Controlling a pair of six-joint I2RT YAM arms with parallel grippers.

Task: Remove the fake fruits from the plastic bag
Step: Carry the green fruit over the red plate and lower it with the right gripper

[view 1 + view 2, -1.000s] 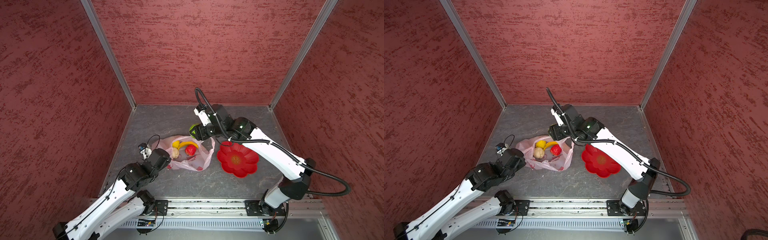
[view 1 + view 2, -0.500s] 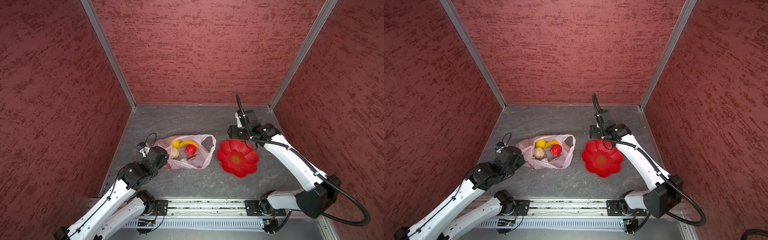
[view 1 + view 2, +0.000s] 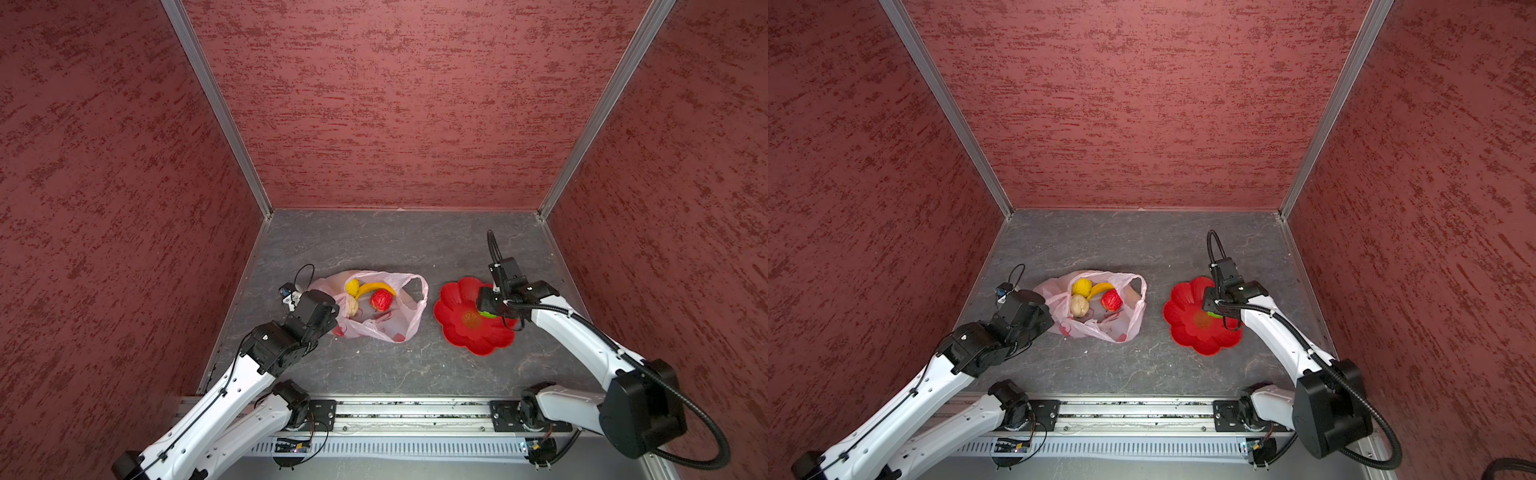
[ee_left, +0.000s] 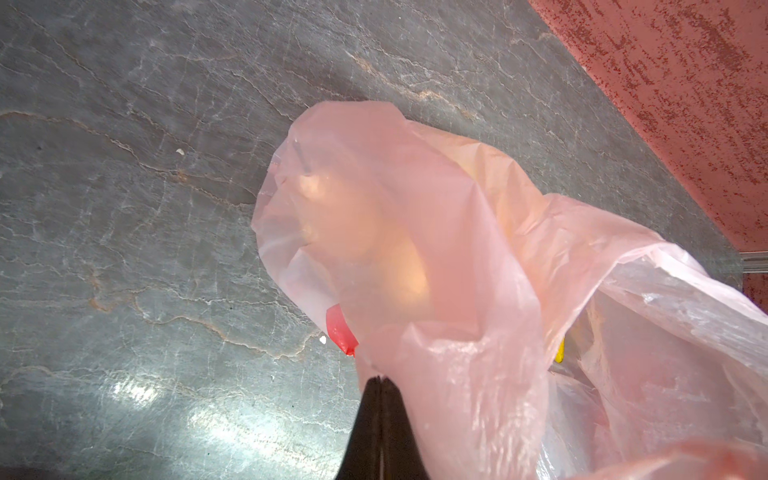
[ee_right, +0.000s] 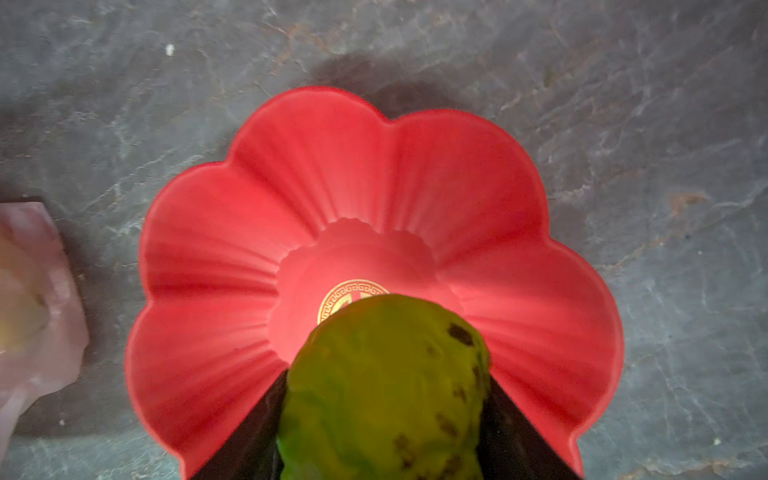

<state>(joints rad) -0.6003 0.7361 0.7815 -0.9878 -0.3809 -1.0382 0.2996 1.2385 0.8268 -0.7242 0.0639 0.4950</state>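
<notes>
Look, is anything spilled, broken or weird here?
Nothing stands out. The plastic bag lies open on the table with the banana and red fruit inside, nothing spilled. The right fingers hold the green fruit over the red flower-shaped plate.

I count 4 fruits (image 3: 381, 300) in the plastic bag (image 3: 399, 329). My right gripper (image 3: 484, 310) holds a green ball (image 3: 490, 314) over the plate (image 3: 454, 300).

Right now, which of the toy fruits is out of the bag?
The green fruit, gripped by the right gripper over the red plate. The banana, yellow ball, red ball and beige ball lie inside the pink bag.
</notes>
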